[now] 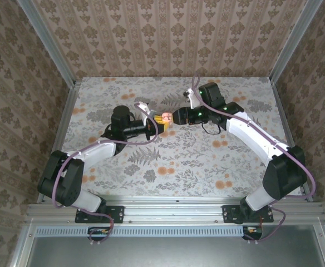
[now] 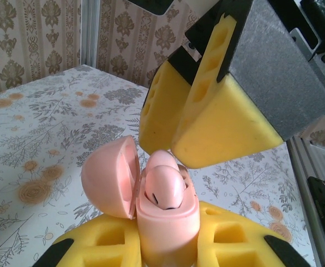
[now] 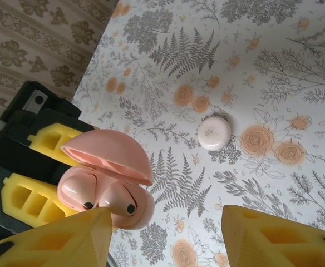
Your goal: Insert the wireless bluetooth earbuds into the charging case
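A pink charging case [image 2: 168, 222] stands upright between the yellow foam pads [image 2: 104, 242] of my left gripper [image 2: 168, 247], which is shut on it. Its lid [image 2: 109, 175] is swung open. Two pink earbuds [image 2: 165, 186] sit in the case's wells, seen from the other side as one earbud [image 3: 79, 189] beside the second [image 3: 118, 197]. My right gripper [image 3: 162, 245] is open, its pads [image 3: 57, 239] wide apart just above the case, touching nothing. From above, the case [image 1: 166, 117] hangs between the two grippers over mid-table.
A small round pinkish-white disc [image 3: 214, 133] lies on the floral tablecloth [image 3: 274, 83] beyond the case. Patterned walls and metal rails close in the table on three sides.
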Available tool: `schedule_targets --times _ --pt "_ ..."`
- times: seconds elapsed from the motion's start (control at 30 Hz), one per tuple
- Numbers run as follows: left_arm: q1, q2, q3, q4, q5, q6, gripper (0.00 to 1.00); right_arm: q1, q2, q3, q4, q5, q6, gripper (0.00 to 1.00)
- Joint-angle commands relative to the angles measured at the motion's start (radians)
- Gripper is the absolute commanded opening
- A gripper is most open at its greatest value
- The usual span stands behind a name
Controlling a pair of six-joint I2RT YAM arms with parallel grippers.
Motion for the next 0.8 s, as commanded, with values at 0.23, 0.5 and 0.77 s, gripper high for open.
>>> schedule_targets --times 0.23,0.5,0.77 --pt "0.0 -0.059 0.027 0.013 0.103 0.029 0.1 -0.025 -0.195 -0.121 0.109 -0.062 -0.271 0.65" --pt "-0.012 -0.106 0.037 -0.054 0.19 0.109 0.1 -0.042 -0.363 -0.292 0.22 -0.112 -0.555 0.92" --pt "-0.054 -0.167 0.072 -0.241 0.234 0.293 0.11 -0.038 -0.342 -0.294 0.205 -0.243 -0.707 0.89"
